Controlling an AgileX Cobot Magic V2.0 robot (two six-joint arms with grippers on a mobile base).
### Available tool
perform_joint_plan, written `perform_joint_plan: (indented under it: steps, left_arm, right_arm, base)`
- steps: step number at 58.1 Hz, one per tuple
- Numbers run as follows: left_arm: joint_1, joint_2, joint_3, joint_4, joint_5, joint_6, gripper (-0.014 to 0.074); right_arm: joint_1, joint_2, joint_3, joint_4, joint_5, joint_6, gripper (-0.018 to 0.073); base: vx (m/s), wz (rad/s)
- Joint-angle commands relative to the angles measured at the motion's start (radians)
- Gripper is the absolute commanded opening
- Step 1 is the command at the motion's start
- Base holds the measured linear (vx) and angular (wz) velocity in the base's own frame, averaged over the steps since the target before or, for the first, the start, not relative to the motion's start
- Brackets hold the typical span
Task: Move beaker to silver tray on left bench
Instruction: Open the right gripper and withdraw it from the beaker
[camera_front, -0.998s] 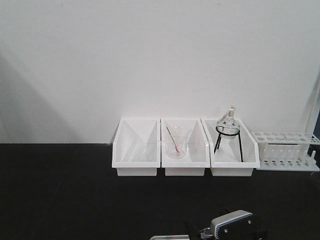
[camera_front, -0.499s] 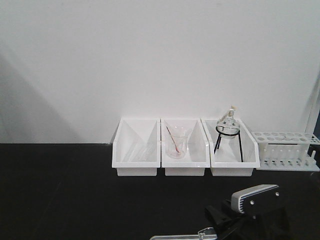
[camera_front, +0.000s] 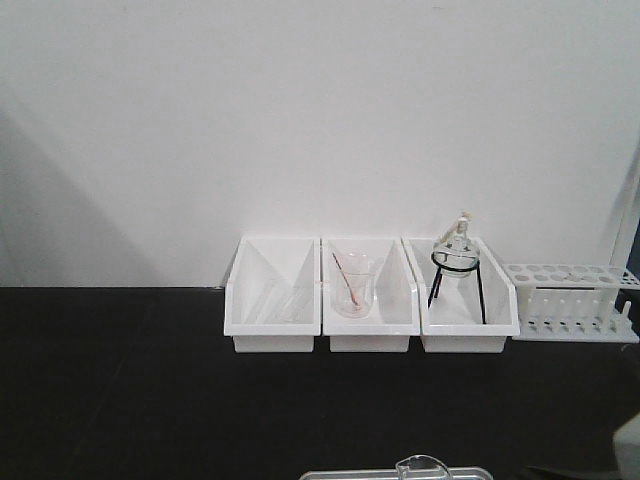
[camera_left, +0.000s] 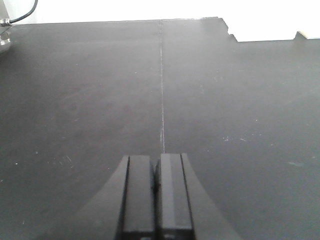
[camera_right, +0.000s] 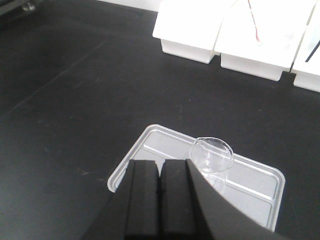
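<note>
The beaker (camera_right: 212, 156) stands upright on the silver tray (camera_right: 260, 195), which lies flat on the black table (camera_right: 75, 100). The right tool (camera_right: 160, 200) is clenched shut on nothing, well above the tray's near left part beside the beaker. The left tool (camera_left: 156, 195) is clenched shut too, over bare table. Three white bins (camera_front: 370, 295) sit far back by the wall.
</note>
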Motion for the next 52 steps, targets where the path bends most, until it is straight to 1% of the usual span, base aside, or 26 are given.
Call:
perform_joint_plan:
  steps: [1,10,29,31,35,39,41,45,52]
  left_arm:
    - [-0.006,-0.016,0.028,-0.002,-0.078,-0.002,0.0001]
    - [-0.006,-0.016,0.028,-0.002,-0.078,-0.002,0.0001]
    - [-0.006,-0.016,0.028,-0.002,-0.078,-0.002,0.0001]
    - [-0.006,-0.016,0.028,-0.002,-0.078,-0.002,0.0001]
    - [-0.006,-0.016,0.028,-0.002,-0.078,-0.002,0.0001]
    - [-0.006,-0.016,0.028,-0.002,-0.078,-0.002,0.0001]
    - [-0.006,-0.016,0.028,-0.002,-0.078,-0.002,0.0001]
    - [-0.006,-0.016,0.028,-0.002,-0.078,-0.002,0.0001]
    - [-0.006,-0.016,0.028,-0.002,-0.078,-0.002,0.0001]
  right_arm:
    - [-0.004,-0.049,-0.035,-0.005,-0.041,-0.008,-0.0011]
    - [-0.004,-0.094,-0.035,-0.006,-0.038,-0.008,-0.0011]
    - [-0.004,-0.1,-0.022,-0.015,-0.043,0.001,-0.0011]
    - [-0.004,-0.111,-0.005,-0.034,-0.051,0.006,-0.0011]
    - [-0.005,-0.153,0.057,-0.1,-0.089,0.05,-0.0011]
    - [-0.012,-0.22,0.154,-0.204,-0.17,0.128,-0.0011]
    - [-0.039,-0.272,0.23,-0.247,-0.234,0.186,-0.0011]
    - [-0.112,-0.364,0.338,-0.274,-0.297,0.241,-0.0011]
    - [-0.263,-0.53,0.498,-0.277,-0.289,0.253,-0.0011]
  base:
    - [0.0,0.0]
    - [0.0,0.0]
    - [0.0,0.0]
    - [0.0,0.0]
    - [0.0,0.0]
    - [0.0,0.0]
    - [0.0,0.0]
    - [0.0,0.0]
    - [0.0,0.0]
